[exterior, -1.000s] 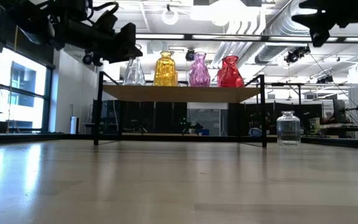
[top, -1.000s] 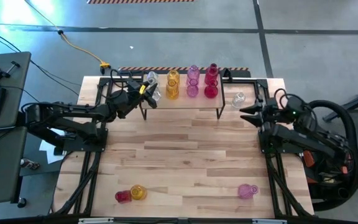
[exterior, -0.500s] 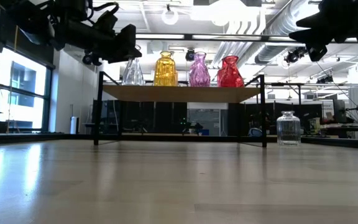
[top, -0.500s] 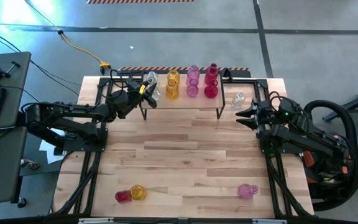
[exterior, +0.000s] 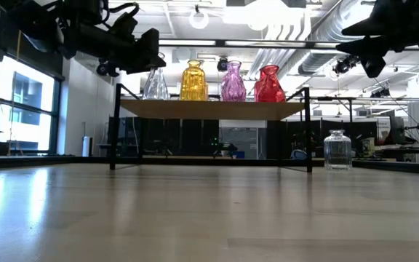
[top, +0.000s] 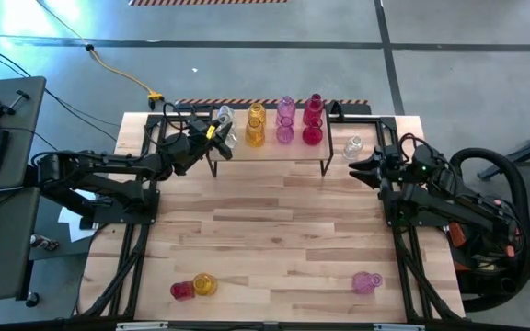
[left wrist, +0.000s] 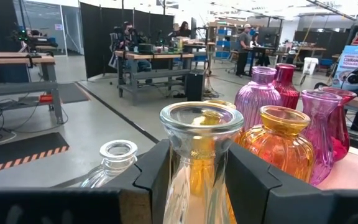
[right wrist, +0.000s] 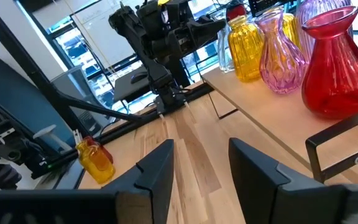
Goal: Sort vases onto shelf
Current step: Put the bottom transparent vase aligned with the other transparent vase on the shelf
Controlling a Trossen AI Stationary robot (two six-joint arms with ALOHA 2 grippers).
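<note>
The shelf [top: 267, 152] stands at the table's far middle. It carries clear, yellow [top: 255, 125], pink [top: 285, 121] and red [top: 313, 119] vases in pairs. My left gripper [top: 221, 138] is at the shelf's left end, shut on a clear vase [left wrist: 199, 186], with a smaller clear vase [left wrist: 114, 163] beside it. My right gripper [top: 357, 168] hovers open off the shelf's right end, nothing between its fingers [right wrist: 157, 171]. A clear vase [top: 353, 145] stands on the table just beyond it. My left gripper pinches the clear vase's neck [left wrist: 194, 163], just under the rim, between its two fingers. The fingers come in level from the table's left side. The vase stands upright with its base [exterior: 156, 94] on the shelf top.
A yellow vase [top: 205, 283] and a red vase [top: 181, 291] stand together near the table's near left corner. A pink vase [top: 366, 281] stands near the near right corner. Between them and the shelf is bare plank tabletop [top: 274, 230].
My right gripper has sunk a little and rolled about its own axis, staying open beside the shelf's right end. The left gripper and its vase have kept still.
</note>
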